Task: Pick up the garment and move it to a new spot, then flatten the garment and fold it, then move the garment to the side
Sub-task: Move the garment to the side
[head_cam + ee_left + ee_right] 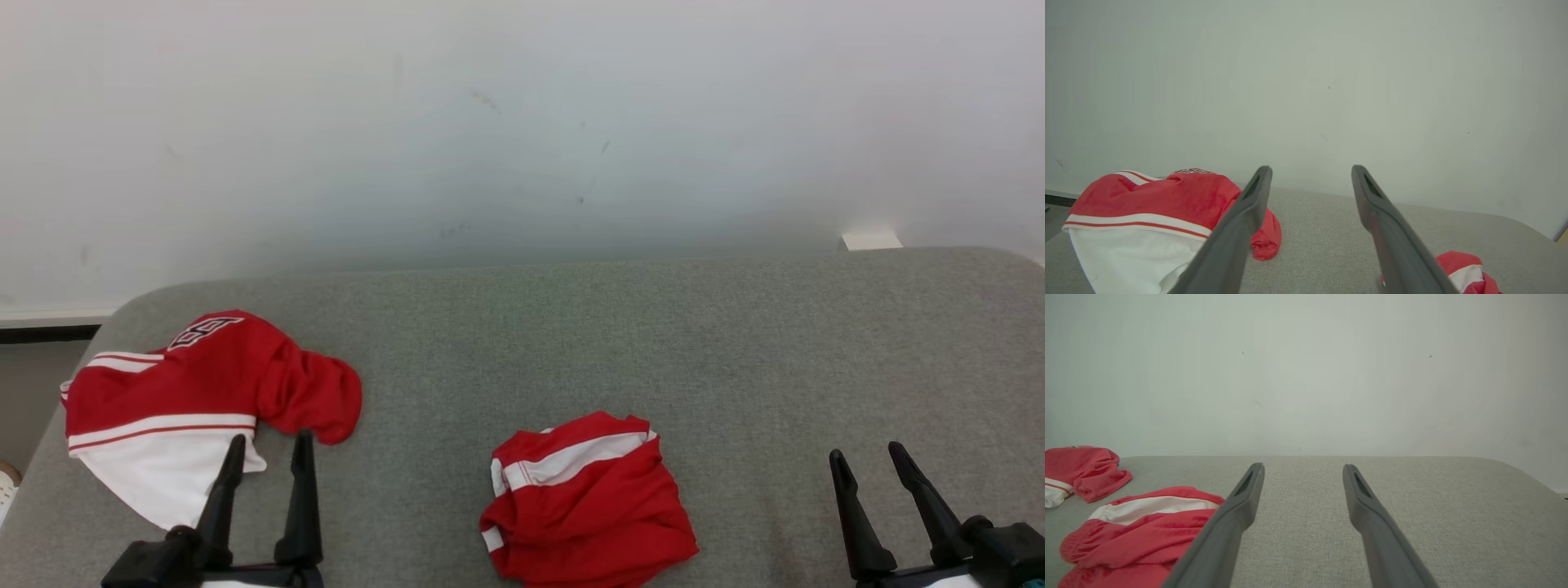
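Observation:
A crumpled red garment with white stripes (pixel 588 502) lies bunched near the front middle of the grey padded surface (pixel 620 343). It also appears low left in the right wrist view as the red garment (pixel 1139 535) and at the lower right in the left wrist view (pixel 1466 271). My left gripper (pixel 269 445) stands open at the lower left, its fingertips over the edge of a second red and white garment (pixel 188 400). My right gripper (pixel 867 451) is open at the lower right, well apart from both garments. Nothing lies between either pair of fingers.
The second red and white garment (pixel 1147 216) spreads near the surface's left edge. A pale wall (pixel 522 122) rises directly behind the surface. A small white block (pixel 870 240) sits at the far right rear. Bare grey surface stretches across the back and right (pixel 1412 506).

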Robot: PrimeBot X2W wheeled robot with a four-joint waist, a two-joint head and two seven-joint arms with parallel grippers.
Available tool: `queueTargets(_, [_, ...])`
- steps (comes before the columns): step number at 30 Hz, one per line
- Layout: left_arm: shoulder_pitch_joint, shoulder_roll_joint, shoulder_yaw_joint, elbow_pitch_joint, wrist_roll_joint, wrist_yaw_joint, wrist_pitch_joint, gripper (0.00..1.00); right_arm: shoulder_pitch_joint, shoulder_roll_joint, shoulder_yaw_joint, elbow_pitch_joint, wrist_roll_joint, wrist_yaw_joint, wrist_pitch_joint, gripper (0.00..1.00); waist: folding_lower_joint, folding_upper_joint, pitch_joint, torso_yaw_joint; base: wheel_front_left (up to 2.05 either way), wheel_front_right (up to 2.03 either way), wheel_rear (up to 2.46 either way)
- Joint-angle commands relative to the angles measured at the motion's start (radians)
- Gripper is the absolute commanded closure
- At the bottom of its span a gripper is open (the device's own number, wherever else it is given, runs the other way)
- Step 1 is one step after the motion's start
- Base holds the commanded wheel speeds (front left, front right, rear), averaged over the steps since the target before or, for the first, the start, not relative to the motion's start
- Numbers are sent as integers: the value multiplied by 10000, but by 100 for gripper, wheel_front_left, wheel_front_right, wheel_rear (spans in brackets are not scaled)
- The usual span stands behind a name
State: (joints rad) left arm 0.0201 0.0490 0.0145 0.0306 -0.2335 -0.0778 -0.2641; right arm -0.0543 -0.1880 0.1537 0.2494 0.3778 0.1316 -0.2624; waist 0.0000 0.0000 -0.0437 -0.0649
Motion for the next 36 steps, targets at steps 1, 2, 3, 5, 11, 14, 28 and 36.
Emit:
queueTargets(1, [-4,30,27,-1,157,26,-2,0,-95,-17,-1,45,-25,-18,-26,0,0,0,-7,-8,0,0,0])
queueTargets(2, [-4,30,28,-3,156,23,0,0,-122,-25,5,66,-28,-18,-28,0,0,0,-13,-12,0,0,0])
queueTargets(3, [-4,30,25,-1,167,23,0,0,-150,-42,17,92,-54,-18,-27,0,0,0,-17,-14,0,0,0])
queueTargets(5, [-17,30,-1,14,182,20,0,0,-220,-49,12,134,-79,-18,-28,0,0,0,-19,-10,0,0,0])
queueTargets(11, [-68,31,-62,49,146,37,0,0,-595,-33,465,473,19,-18,161,0,0,0,38,60,0,0,0])
queueTargets(14, [-118,30,-120,61,116,16,0,0,-1053,74,946,748,321,-18,857,0,0,0,111,158,0,0,0])
queueTargets(28, [-353,31,-429,180,-117,12,-2,0,-3504,690,2326,3604,1639,-20,4791,0,0,0,402,1399,0,0,0])
queueTargets(36, [-267,31,-409,201,-200,-18,0,0,-3307,833,2087,5103,2071,-19,6605,0,0,0,380,1835,0,0,0])
